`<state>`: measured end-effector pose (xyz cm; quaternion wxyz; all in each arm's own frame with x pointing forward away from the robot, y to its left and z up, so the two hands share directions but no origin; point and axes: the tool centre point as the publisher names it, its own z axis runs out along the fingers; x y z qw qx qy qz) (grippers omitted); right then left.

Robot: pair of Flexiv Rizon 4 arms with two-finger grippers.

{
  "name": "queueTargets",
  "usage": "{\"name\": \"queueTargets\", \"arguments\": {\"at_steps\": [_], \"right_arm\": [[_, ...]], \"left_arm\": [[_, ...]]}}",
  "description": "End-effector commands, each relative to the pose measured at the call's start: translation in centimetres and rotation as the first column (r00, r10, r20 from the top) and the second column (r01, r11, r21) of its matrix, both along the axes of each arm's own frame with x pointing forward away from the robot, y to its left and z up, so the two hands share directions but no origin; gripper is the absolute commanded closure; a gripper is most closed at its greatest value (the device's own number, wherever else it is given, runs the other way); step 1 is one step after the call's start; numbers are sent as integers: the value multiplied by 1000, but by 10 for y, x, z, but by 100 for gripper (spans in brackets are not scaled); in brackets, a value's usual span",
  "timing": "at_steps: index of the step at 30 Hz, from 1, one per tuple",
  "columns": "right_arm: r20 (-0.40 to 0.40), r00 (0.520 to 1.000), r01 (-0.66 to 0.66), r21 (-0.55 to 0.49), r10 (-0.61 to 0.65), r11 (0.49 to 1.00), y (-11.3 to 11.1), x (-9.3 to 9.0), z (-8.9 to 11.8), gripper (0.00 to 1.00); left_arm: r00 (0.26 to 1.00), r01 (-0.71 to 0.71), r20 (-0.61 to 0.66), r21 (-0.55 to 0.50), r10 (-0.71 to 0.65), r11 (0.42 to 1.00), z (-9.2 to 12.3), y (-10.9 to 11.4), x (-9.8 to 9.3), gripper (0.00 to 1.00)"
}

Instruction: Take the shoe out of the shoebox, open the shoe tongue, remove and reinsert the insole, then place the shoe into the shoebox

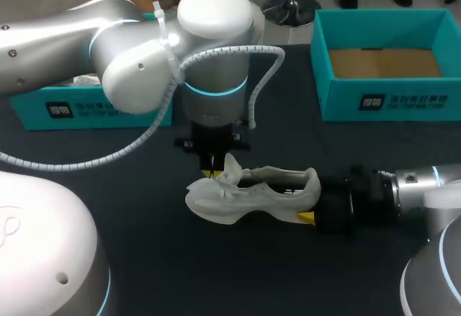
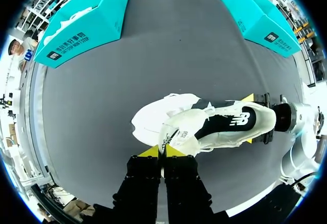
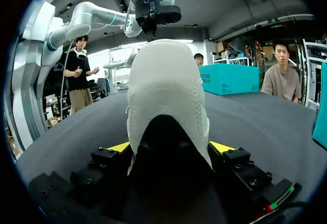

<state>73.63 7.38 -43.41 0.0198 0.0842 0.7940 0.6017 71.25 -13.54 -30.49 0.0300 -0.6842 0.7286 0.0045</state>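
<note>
A white shoe [image 1: 252, 193] with a black interior lies on the dark table, toe toward my left arm. My left gripper [image 1: 215, 173] comes down from above onto the front of the shoe opening. In the left wrist view its yellow tips [image 2: 163, 151] are pressed together on the raised white tongue [image 2: 176, 137]. My right gripper [image 1: 315, 199] holds the heel from behind. In the right wrist view its two fingers [image 3: 120, 146] press the heel [image 3: 166, 91] from both sides.
An open teal shoebox [image 1: 389, 100] with a bare cardboard floor stands at the back right. A second teal box [image 1: 79, 107] with white paper inside stands at the back left, partly hidden by my left arm. Bare table lies in front of the shoe.
</note>
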Motion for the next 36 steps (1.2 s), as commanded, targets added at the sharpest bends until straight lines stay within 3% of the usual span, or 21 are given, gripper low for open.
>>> {"name": "queueTargets", "arguments": {"at_steps": [1,3,6,9,13,23,36], "right_arm": [[0,1000,3,-3,-3,1000,1,-2,-5,100],[0,1000,3,-3,-3,1000,1,-2,-5,100],[0,1000,3,-3,-3,1000,1,-2,-5,100],[0,1000,3,-3,-3,1000,1,-2,-5,100],[0,1000,3,-3,-3,1000,1,-2,-5,100],[0,1000,3,-3,-3,1000,1,-2,-5,100],[0,1000,3,-3,-3,1000,1,-2,-5,100]], "left_arm": [[1000,9,6,-32,-9,999,5,2,0,82],[1000,16,10,-43,-15,999,9,-1,0,65],[1000,22,20,-53,-21,998,13,-6,1,63],[999,25,26,-61,-23,998,16,-9,3,70],[999,29,35,-66,-26,997,20,-13,5,87],[998,37,51,-68,-34,997,23,-18,4,94],[1000,7,-2,-58,-7,998,2,10,-4,100]]}}
